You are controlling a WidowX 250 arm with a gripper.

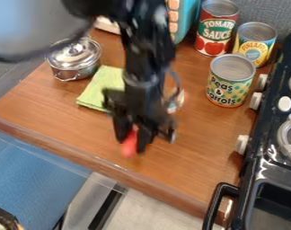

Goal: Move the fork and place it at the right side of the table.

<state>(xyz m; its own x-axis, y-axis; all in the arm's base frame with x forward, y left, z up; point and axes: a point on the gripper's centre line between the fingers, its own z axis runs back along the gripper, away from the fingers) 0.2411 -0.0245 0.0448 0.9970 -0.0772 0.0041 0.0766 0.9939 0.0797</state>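
We see the tool [133,139] hanging low over the tabletop [193,157], left of the middle of the view and near the front edge. Its fingers pinch the red fork [130,146], whose end pokes down below the tips; we cannot make out its prongs. Behind the tool lies a green cloth [102,85], and just beside that, towards the upper left, we have a silvery pot [76,65] with its lid on. Right of the tool stands a green can [229,83], upright, with a red can [215,29] and a yellow can [254,42] behind it. Along the right edge of the view we find the black stove [265,134], its knobs facing the cans
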